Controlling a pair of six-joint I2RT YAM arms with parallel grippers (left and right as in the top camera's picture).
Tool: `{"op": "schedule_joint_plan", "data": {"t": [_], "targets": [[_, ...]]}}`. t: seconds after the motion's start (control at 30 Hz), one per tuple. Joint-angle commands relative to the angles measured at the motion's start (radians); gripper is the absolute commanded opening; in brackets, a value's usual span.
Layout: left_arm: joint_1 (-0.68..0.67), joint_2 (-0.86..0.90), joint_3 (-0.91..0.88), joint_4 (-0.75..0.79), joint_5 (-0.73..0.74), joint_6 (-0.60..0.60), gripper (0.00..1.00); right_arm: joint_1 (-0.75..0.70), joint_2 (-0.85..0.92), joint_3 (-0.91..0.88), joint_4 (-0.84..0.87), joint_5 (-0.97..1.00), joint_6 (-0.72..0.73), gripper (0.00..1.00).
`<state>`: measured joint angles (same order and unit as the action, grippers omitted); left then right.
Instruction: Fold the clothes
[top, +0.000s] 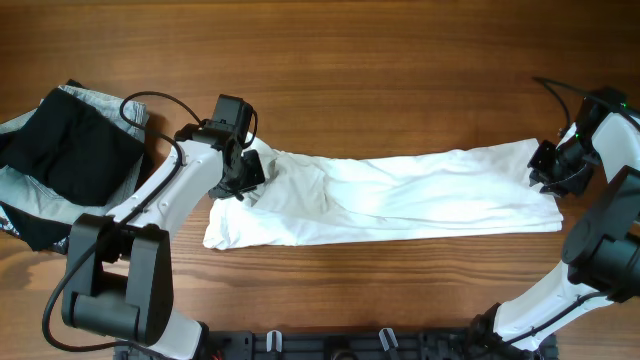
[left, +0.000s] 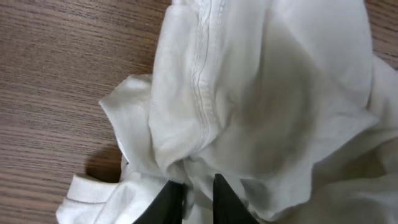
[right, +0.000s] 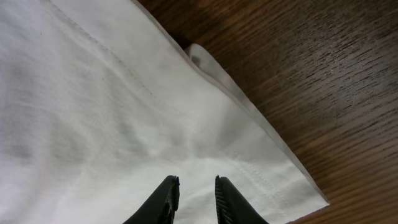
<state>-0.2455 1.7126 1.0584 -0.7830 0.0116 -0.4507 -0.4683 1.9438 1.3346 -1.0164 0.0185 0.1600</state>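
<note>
Status: white shirt (top: 400, 195) lies along worktop (top: 400, 60); left pincer (left: 198, 186) slightly open at bunched end, right pincer (right: 196, 185) part open over opposite end.

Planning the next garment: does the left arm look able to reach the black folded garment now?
Probably not yet: the left hand is still at the white shirt; otherwise the way looks free.

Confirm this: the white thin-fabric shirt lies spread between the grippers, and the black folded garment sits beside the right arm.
Wrong side: the overhead view shows the black folded garment beside the left arm. The white thin-fabric shirt is spread between the left gripper and right gripper.
</note>
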Motion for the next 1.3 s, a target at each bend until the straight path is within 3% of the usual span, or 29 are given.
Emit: {"op": "schedule_joint_plan", "data": {"t": [0.0,0.5,0.83,1.2,1.27], "targets": [[0.001,-0.024,0.013,0.009,-0.017,0.001,0.24,0.000,-0.014,-0.003,-0.004,-0.018,0.015,0.24],[0.001,-0.024,0.013,0.106,-0.047,0.001,0.34,0.000,-0.014,-0.003,-0.004,-0.018,0.015,0.25],[0.001,-0.024,-0.013,-0.027,-0.046,0.001,0.33,0.000,-0.014,-0.003,-0.004,-0.018,0.015,0.25],[0.001,-0.024,-0.025,0.001,0.131,0.001,0.14,0.000,-0.014,-0.003,-0.005,-0.018,0.015,0.24],[0.001,-0.024,-0.024,0.001,0.142,0.001,0.07,0.000,-0.014,-0.003,-0.005,-0.018,0.015,0.25]]}}
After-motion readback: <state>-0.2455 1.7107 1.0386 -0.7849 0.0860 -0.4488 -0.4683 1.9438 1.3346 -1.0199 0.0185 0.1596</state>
